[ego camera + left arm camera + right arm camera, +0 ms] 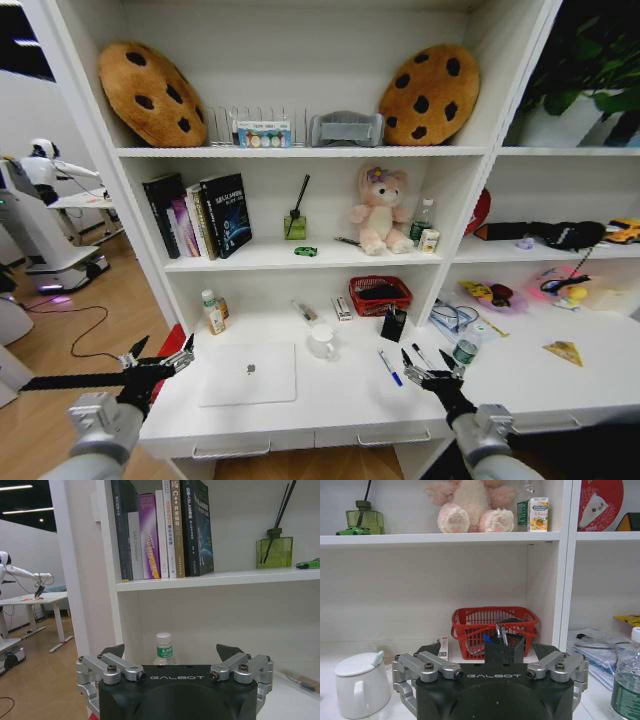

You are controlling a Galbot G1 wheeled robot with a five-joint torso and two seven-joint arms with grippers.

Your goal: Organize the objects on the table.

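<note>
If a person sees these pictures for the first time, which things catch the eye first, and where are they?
Two big cookie-shaped cushions lean at both ends of the top shelf, and a pink plush bear sits on the middle shelf. On the white desk a closed silver laptop lies flat. Nearer the camera, the left pincer and the right pincer are both open at the desk's front.

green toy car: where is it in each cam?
Head view: green toy car on the middle shelf, between the diffuser bottle and the pink plush.
Left wrist view: at the frame edge, beside the diffuser.
Right wrist view: in front of the diffuser.
Shared landmark: the diffuser.
</note>
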